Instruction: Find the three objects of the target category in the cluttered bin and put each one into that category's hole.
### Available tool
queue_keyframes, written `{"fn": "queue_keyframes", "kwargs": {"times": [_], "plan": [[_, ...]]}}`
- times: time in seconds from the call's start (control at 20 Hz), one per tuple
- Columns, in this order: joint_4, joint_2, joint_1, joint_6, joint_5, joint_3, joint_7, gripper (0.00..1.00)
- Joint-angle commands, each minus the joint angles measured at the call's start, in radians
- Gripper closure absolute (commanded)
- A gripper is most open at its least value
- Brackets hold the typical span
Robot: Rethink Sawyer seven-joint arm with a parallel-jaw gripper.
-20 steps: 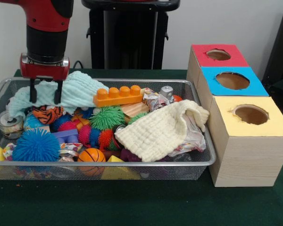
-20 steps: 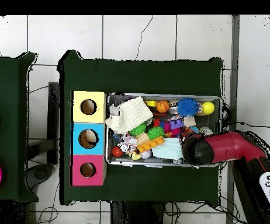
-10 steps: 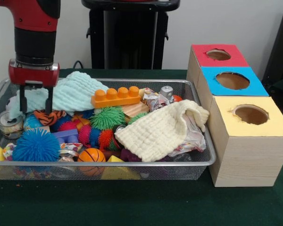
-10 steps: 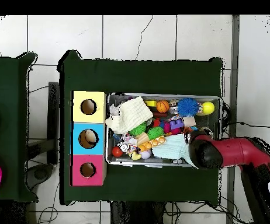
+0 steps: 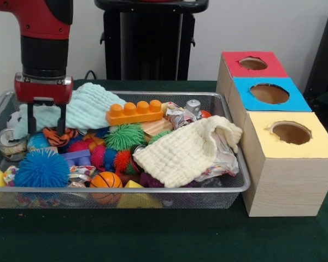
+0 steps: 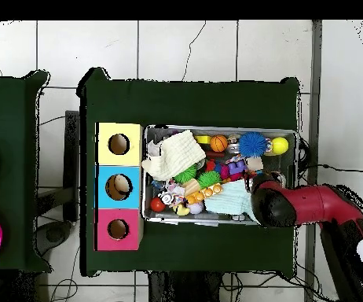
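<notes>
Here, my fingers hang apart over the wire bin.
Below them lie the pale blue cloth and an orange tiger-striped toy.

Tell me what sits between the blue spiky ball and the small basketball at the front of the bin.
In the front view, a crinkled shiny wrapper lies between the blue spiky ball and the small basketball.

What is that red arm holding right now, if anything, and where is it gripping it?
Nothing is held. The gripper hangs open over the wire bin's end, its two fingers straddling the edge of the light blue cloth above an orange striped toy.
</notes>
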Motion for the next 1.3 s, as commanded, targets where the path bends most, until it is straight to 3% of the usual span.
{"fn": "queue_keyframes", "kwargs": {"times": [0.05,0.6,0.85,1.3], "plan": [[0.039,0.057,-0.010,-0.003,0.042,0.081,-0.073,0.00],[0.031,0.136,-0.024,-0.022,0.001,0.039,-0.076,0.00],[0.015,0.156,0.001,-0.006,-0.030,-0.009,-0.065,0.00],[0.004,0.183,-0.005,-0.065,-0.063,-0.003,-0.077,0.00]]}}
